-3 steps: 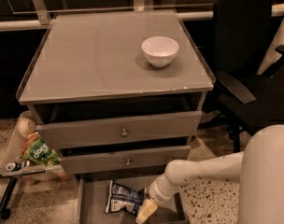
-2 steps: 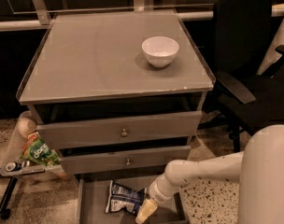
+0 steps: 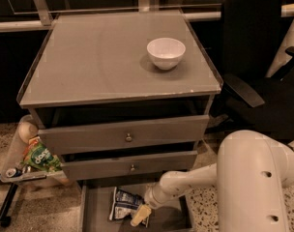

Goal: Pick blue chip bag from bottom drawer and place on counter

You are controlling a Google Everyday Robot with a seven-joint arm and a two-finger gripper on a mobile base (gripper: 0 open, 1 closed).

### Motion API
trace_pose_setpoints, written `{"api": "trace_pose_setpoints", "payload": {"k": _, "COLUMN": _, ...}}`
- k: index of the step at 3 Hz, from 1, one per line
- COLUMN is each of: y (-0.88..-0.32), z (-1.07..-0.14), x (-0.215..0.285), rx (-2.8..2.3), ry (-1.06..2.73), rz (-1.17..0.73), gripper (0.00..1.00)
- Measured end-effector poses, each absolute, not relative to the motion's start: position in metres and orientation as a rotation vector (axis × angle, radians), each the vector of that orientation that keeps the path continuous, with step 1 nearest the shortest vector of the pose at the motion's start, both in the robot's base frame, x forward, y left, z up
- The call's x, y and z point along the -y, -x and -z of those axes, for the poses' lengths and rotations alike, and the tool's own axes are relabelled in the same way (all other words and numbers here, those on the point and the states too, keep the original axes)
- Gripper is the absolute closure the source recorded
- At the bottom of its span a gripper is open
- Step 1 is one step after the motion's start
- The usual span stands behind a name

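Only the arm has shifted since a second ago: the tool (image 3: 140, 215) has slid a little leftward over the bag, and nothing else has moved. At far left a green snack bag (image 3: 38, 158) lies on a low side tray (image 3: 22, 177), apart from the job and best left alone. Next comes the bottom drawer (image 3: 95, 212), pulled out, with the blue chip bag (image 3: 123, 204) lying crumpled on its grey floor near the middle. The tool sits at the bag's right lower edge, touching or just over it, and I cannot tell whether it is open or closed on the foil. To do this step well, I judge it should take a raised fold of the bag, not press flat on it, since slick foil will likely slip. Both knobbed drawers (image 3: 130, 151) overhang the back of the tray, so the bag should come outward before it goes up. Higher up, the bench (image 3: 98, 62) has broad bare room left of the white bowl (image 3: 166, 52). A black office chair (image 3: 253, 57) stands at far right.
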State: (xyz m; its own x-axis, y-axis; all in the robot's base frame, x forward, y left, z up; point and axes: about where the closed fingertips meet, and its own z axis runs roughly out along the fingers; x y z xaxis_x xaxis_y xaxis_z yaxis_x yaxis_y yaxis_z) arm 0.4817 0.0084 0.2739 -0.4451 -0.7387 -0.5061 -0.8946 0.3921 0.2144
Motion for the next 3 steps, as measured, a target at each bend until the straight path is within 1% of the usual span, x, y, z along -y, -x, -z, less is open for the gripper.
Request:
{"api": "trace_pose_setpoints", "payload": {"k": 1, "y": -0.481, "z": -0.271, "x": -0.01, "rx": -2.326, "ry": 1.418, "rz": -0.67, "gripper": 0.0}}
{"api": "trace_pose_setpoints", "payload": {"k": 3, "y": -0.497, "z": -0.21, "x": -0.032, "rx": -2.298, "ry": 1.397, "rz": -0.708, "gripper": 0.0}}
